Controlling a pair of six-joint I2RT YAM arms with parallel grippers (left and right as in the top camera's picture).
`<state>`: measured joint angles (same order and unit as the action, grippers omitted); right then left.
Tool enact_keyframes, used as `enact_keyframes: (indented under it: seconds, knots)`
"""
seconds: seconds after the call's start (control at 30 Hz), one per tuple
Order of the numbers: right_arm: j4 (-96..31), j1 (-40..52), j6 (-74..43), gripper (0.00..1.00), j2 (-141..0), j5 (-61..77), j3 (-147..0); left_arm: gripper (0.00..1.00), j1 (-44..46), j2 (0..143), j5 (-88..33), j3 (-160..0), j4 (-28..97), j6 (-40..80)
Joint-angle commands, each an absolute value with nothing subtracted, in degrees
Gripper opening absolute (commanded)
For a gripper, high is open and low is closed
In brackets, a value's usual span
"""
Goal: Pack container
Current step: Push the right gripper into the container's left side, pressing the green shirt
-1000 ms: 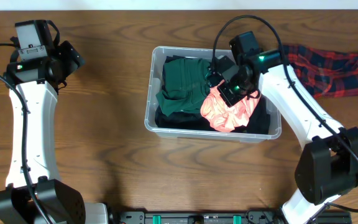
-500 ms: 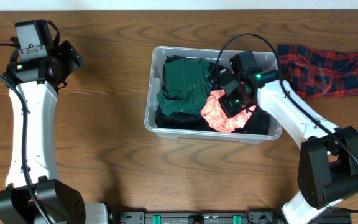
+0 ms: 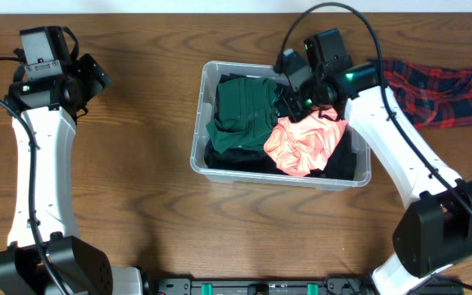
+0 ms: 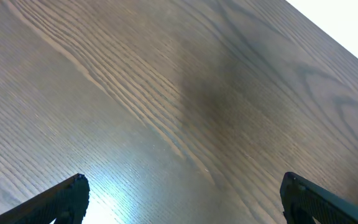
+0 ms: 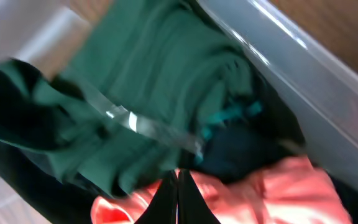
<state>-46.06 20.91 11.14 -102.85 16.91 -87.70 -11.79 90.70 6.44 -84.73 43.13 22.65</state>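
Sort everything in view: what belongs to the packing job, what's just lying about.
Job: container, green garment, pink garment, black garment, right hand shut, plaid cloth probably awaiting packing.
Lying about: left hand, open, idle over table.

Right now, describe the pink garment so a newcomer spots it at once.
Find the clear plastic container in the middle of the wooden table. In its right half a crumpled salmon-pink garment lies on top. It is the only bright piece there: the green garment beside it and the black clothing under it are dark.

Overhead top-down, wrist views close, right one shares container (image 3: 197,139)
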Motion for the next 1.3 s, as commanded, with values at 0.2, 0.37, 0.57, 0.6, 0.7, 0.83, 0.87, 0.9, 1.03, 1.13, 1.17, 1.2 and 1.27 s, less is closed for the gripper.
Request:
enact_keyframes:
  seconds: [0.2,0.37,0.57,0.6,0.7,0.83,0.87,0.9,1.03,1.13,1.17,1.2,1.27]
  knots:
    - [-40.95,26.39,10.72,0.01,-103.44,21.96,-87.2,0.98,-11.99,90.72,7.33,-85.19,43.24,22.59]
    - [-40.64,29.98,10.74,0.01,-105.08,22.11,-87.2,0.98,-11.99,90.72,7.33,-85.19,43.24,22.59]
    - [-41.21,32.93,10.76,0.02,-107.28,22.06,-87.2,0.98,-11.99,90.72,7.33,-85.19,43.24,22.59]
    - [-41.63,33.26,10.76,0.02,-107.83,22.09,-87.2,0.98,-11.99,90.72,7.33,-85.19,43.24,22.59]
    - [-42.83,33.67,10.76,0.02,-108.92,22.09,-87.18,0.98,-11.99,90.72,7.33,-85.19,43.24,22.59]
    - [-44.36,33.82,10.81,0.02,-110.65,22.02,-86.94,0.98,-11.99,90.72,7.33,-85.19,43.24,22.59]
    - [-45.08,33.82,10.92,0.02,-110.78,21.74,-86.91,0.98,-11.99,90.72,7.33,-85.19,43.24,22.59]
    - [-45.76,33.82,11.42,0.02,-111.02,21.3,-86.91,0.98,-11.99,90.72,7.33,-85.19,43.24,22.59]
    - [-48.14,33.71,12.51,0.02,-111.02,18.44,-86.91,0.98,-11.99,90.72,7.33,-85.19,43.24,22.59]
    - [-48.66,33.71,12.51,0.05,-111.02,15.68,-86.85,0.98,-11.99,90.72,7.33,-85.19,43.24,22.59]
    - [-48.64,33.71,12.51,0.05,-111.02,14.96,-86.8,0.98,-11.99,90.72,7.35,-85.19,43.24,22.59]
    - [-48.42,33.71,12.51,0.05,-111.02,14.35,-86.76,0.98,-11.99,90.72,7.33,-85.19,43.24,22.59]
    - [-47.11,33.71,12.51,0.07,-111.04,13.69,-86.21,0.98,-11.99,90.72,7.33,-85.19,43.24,22.59]
